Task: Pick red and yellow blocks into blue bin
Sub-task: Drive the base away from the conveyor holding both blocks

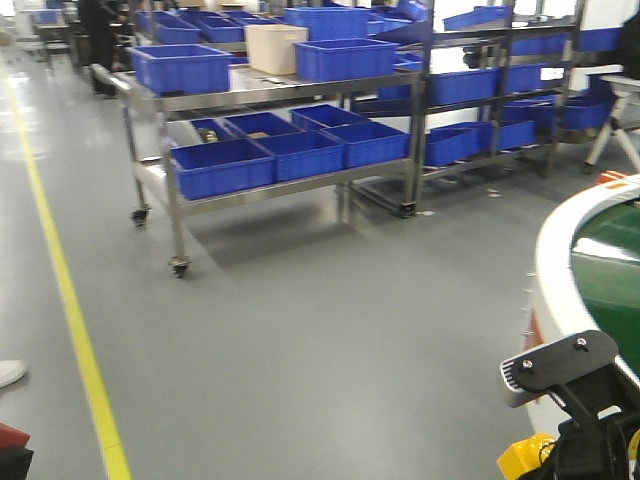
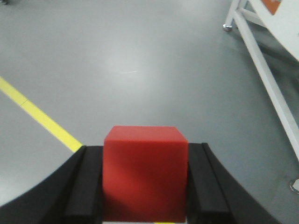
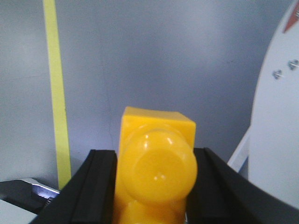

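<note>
Inside left claw's (image 2: 145, 150) pinch, one red cube (image 2: 145, 179); inside right claw's (image 3: 154, 156), one yellow brick (image 3: 156, 128).

We're on a factory floor here: grey sealed flooring (image 1: 300, 340), a yellow lane line (image 1: 68, 300), a wheeled steel rack (image 1: 178, 215) loaded with blue crates (image 1: 222, 166), more shelving (image 1: 575, 90) behind, and a curved green-belt conveyor (image 1: 606, 250).

The bottom edge is cutting off the second stud of the yellow brick (image 3: 156, 172) in the right wrist view. In the front view's lower right corner, a black arm (image 1: 600, 395) is hiding most of the brick.
</note>
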`<state>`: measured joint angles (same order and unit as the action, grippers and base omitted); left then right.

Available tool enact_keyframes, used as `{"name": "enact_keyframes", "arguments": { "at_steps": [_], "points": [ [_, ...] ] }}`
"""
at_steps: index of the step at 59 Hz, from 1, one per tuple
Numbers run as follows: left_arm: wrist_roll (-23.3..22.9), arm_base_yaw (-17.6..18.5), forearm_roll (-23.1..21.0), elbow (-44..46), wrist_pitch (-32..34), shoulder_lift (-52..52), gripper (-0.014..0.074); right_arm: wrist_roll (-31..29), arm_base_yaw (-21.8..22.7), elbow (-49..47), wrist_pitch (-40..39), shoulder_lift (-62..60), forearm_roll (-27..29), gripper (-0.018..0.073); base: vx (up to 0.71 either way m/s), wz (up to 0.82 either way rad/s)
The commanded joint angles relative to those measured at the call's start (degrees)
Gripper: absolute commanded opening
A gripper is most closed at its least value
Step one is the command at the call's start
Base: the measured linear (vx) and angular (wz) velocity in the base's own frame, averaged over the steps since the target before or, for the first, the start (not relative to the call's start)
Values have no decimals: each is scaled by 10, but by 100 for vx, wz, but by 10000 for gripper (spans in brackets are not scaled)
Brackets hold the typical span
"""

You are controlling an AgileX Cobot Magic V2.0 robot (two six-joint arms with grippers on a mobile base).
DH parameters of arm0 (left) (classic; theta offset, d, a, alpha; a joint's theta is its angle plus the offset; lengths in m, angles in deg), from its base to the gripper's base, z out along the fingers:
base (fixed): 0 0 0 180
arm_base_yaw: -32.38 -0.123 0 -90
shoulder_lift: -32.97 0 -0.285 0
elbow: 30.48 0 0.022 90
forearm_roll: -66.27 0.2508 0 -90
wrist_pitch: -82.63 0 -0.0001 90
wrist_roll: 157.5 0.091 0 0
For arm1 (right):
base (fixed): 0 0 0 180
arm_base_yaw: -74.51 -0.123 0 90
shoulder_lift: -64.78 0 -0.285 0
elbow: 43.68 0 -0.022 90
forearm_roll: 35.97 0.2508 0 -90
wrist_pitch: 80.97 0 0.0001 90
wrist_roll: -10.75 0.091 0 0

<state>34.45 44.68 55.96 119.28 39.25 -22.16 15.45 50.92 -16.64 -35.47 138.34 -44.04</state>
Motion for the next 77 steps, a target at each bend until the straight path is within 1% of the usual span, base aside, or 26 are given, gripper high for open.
{"name": "enact_keyframes", "arguments": {
  "at_steps": [1,22,55,77],
  "points": [
    [-4,2,-10,15,38,4,324,-3,1,-16,-25,-12,-10,228,-12,45],
    [-4,2,-10,15,38,4,324,-3,1,-16,-25,-12,-10,228,-7,28],
    [-4,2,-10,15,37,4,324,-3,1,-16,-25,-12,-10,228,5,-5],
    [-4,2,-10,15,37,5,324,-3,1,-16,-25,-12,-10,228,17,12]
  ]
}}
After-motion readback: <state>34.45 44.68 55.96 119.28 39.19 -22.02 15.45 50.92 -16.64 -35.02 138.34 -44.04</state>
